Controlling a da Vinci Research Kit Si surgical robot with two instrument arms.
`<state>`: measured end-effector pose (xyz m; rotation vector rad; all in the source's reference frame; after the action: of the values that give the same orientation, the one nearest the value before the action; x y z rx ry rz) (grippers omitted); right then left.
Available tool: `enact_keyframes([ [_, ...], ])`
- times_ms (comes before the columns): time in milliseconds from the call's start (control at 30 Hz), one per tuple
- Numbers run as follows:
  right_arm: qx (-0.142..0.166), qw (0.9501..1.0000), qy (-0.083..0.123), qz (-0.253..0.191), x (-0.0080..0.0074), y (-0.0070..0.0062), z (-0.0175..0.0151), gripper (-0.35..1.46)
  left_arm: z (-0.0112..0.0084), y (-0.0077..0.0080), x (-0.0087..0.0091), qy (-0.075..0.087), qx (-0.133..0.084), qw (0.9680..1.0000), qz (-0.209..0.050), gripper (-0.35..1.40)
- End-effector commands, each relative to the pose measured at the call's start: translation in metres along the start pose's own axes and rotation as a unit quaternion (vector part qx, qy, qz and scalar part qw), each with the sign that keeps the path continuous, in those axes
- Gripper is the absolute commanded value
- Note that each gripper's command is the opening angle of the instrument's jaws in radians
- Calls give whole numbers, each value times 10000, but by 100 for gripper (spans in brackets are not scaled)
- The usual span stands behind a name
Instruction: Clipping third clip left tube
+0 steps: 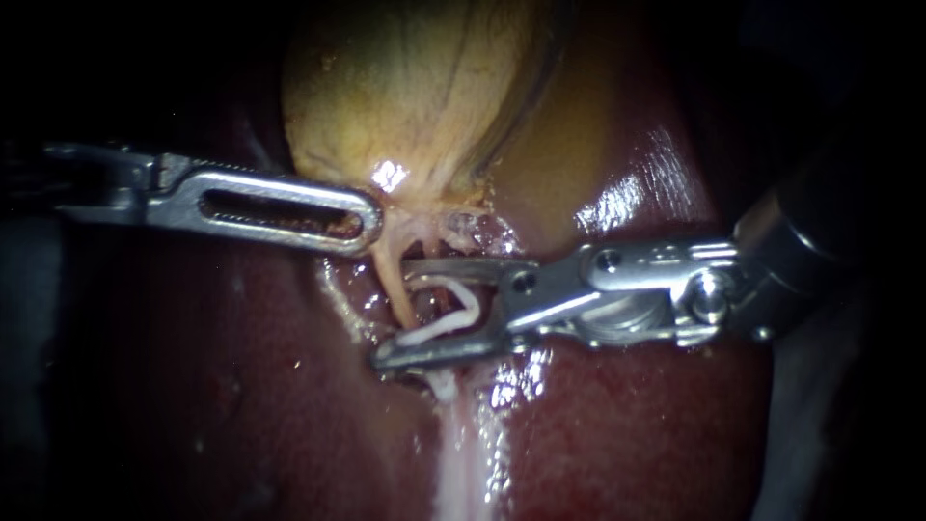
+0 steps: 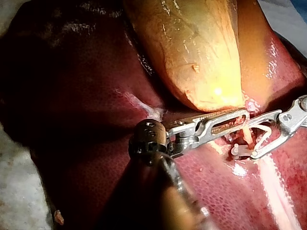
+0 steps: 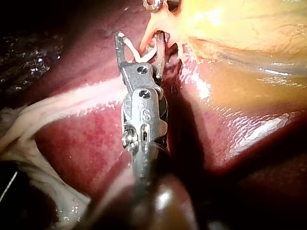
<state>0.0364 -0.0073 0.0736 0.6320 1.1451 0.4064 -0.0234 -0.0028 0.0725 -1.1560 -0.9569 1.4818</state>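
R instrument (image 1: 395, 312), shaft in from the right: jaws wide apart w/ a white clip (image 1: 434, 329) seated btwn them, one leg against each jaw, so they grip the clip only. The left tube (image 1: 395, 285), tan, passes by the jaw tips, just at the mouth of the open clip; can't tell if the clip touches it. Below the lower jaw a pale band (image 1: 463, 463) runs over the dark red liver (image 1: 241, 386). Farther off, L instrument (image 1: 371, 224): slotted jaws closed together on tissue at the neck of the gallbladder (image 1: 405, 87), where the tube starts.
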Motion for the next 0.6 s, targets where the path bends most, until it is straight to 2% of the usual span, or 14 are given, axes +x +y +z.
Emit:
enact_keyframes([
  [33, -4, 10000, -11, 52, 1, 1, 3, 50, 0, 0, 0, 1, 3, 10000, 0, -35],
  [133, 102, 9994, 172, 270, 6, 3, 9, 50, 2, 1, 1, 14, 16, 10000, -1, -35],
  [200, 184, 9983, 368, 425, 11, 6, 12, 50, 2, 1, 1, 16, 18, 10000, -2, -35],
  [367, 355, 9939, 692, 776, 19, 10, 19, 49, 3, 1, 0, 18, 20, 10000, -1, -35],
  [600, 586, 9885, 914, 1054, 24, 13, 22, 47, 4, 0, 1, 17, 19, 10000, 0, -35],
])
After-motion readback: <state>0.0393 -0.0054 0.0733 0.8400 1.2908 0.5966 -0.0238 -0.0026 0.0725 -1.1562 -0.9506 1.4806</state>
